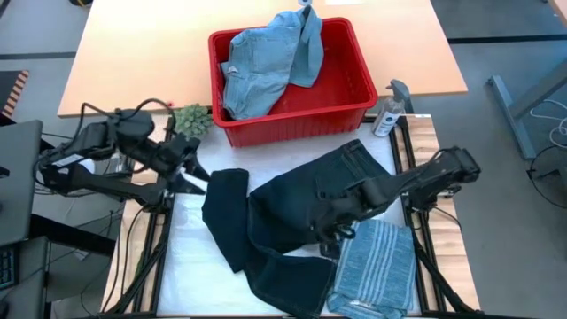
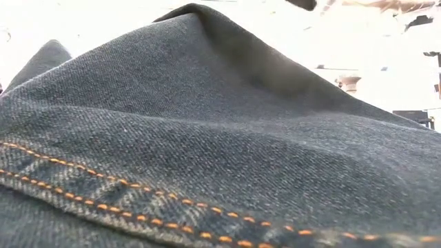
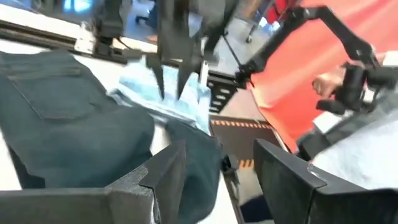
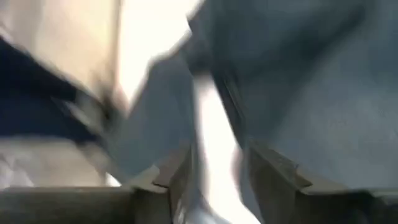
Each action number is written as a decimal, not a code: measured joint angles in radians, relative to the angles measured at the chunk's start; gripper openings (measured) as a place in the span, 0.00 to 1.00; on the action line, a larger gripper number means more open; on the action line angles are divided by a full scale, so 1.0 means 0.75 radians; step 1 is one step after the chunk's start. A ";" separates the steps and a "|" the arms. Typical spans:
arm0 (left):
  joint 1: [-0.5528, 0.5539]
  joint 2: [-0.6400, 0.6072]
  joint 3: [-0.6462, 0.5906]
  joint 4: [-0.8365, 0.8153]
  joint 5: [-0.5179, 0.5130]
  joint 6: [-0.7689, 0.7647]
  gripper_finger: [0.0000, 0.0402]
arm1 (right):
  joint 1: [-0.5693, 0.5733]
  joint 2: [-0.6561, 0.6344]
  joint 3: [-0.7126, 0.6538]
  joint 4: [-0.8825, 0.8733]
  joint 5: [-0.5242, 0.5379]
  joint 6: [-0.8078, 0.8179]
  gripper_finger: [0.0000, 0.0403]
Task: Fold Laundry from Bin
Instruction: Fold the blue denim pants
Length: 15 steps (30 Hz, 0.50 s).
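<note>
The long dark navy trousers [image 1: 283, 221] lie spread and partly folded on the white cloth in the middle of the table, and fill the low view [image 2: 207, 138]. A folded blue-grey striped towel [image 1: 376, 266] lies at their near right, touching their edge. The red bin [image 1: 215, 80] stands at the far side with light blue denim pieces [image 1: 266, 62] heaped in it; one hangs over its far rim. My right gripper [image 1: 330, 232] [image 4: 217, 180] is open above the trousers' right half. At the trousers' left edge my left gripper [image 1: 189, 173] [image 3: 217, 180] is open with nothing between its fingers.
A spray bottle [image 1: 390, 111] stands just right of the bin, and a small green plant [image 1: 190, 118] just left of it. The white cloth [image 1: 190, 257] lies bare at the near left. A pale wooden table top [image 1: 133, 53] lies beyond the bin.
</note>
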 joint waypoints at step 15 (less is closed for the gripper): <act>-0.466 -0.015 0.172 -0.240 -0.579 -0.083 0.45 | 0.074 0.262 0.107 0.439 -0.019 0.210 0.49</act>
